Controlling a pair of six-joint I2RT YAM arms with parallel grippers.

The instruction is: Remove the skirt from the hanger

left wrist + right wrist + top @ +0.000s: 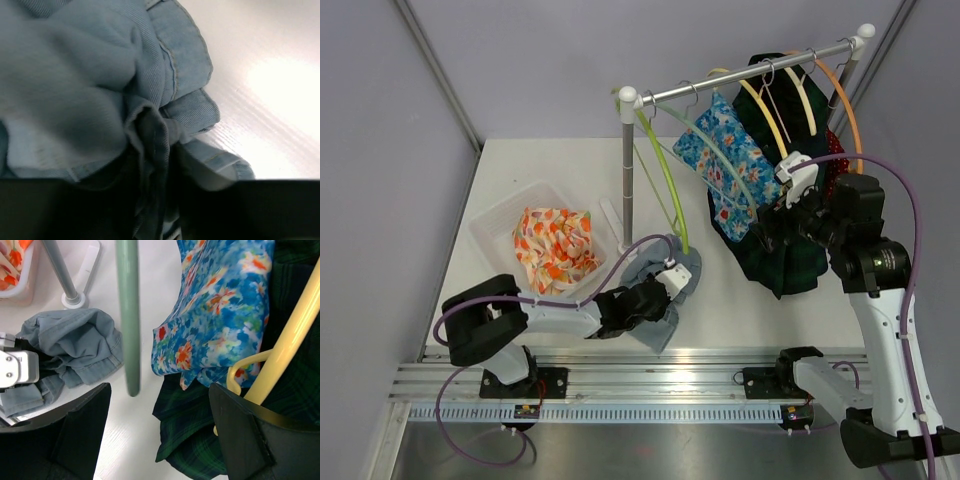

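Skirt: the skirt lies crumpled on the table, just beside the hanger, seemingly freed.
Left hand: the left hand pinches a denim fold.
Right hand: the right hand is open and empty.
Next: probably lifting the skirt clear, keeping the fold held.

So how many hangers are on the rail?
5, left to right along the rail: an empty lime green hanger, an empty pale green hanger in front of the blue flowery cloth, then a yellow hanger, cream hanger and orange hanger. More could hide behind the dark clothes.
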